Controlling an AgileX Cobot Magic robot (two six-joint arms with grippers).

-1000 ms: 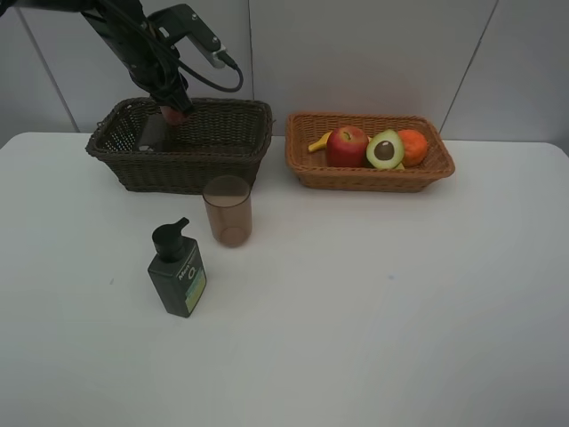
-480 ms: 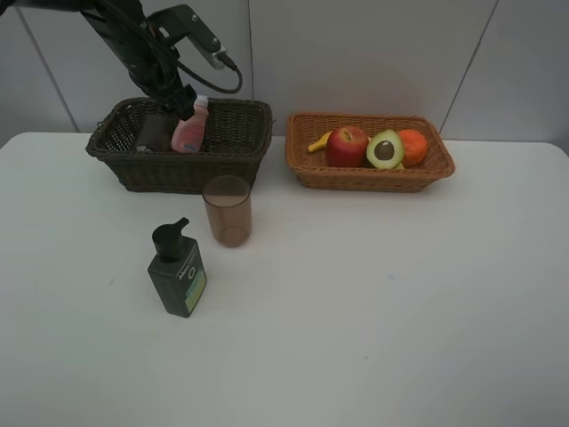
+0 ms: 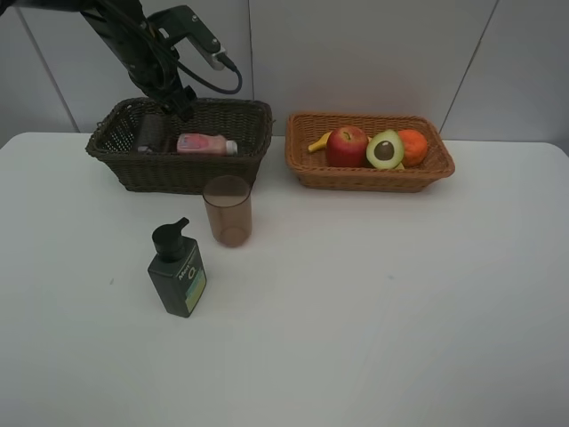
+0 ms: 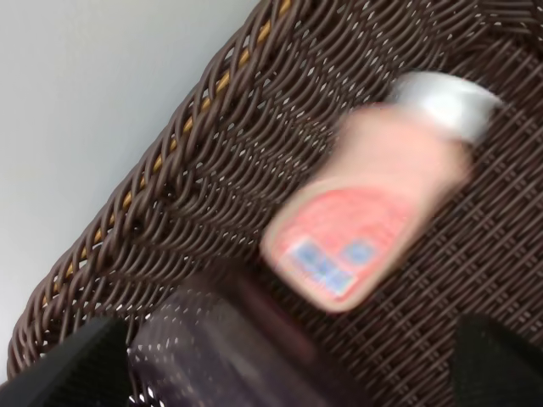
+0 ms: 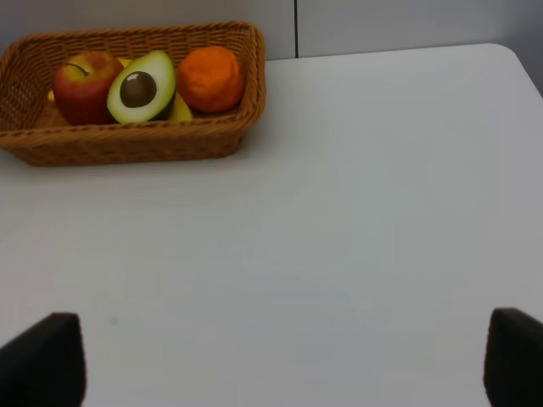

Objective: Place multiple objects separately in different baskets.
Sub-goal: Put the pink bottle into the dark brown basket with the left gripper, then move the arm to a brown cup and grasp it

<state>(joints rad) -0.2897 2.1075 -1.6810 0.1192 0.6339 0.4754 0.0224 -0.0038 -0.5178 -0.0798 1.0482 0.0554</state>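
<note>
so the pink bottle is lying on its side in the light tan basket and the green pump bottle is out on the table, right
Not quite. The pink bottle does lie on its side, but in the dark brown basket, not the light tan basket. The exterior high view shows this, and the left wrist view shows the bottle on dark weave. The green pump bottle is out on the table, as you said.

Our left arm (image 3: 124, 36) comes in from the top-left corner of the overhead view. It's dark with a cable (image 3: 218, 84) looping off it, and the wrist is bent so the left gripper (image 3: 180, 100) points down. On its wrist cam we only catch the two black fingertips (image 4: 81, 360) at the frame edges, spread wide and gripping nothing. The right gripper (image 5: 271, 365) is the same deal, with its fingertips (image 5: 38, 356) far apart and empty, looking down at a slant.
</note>
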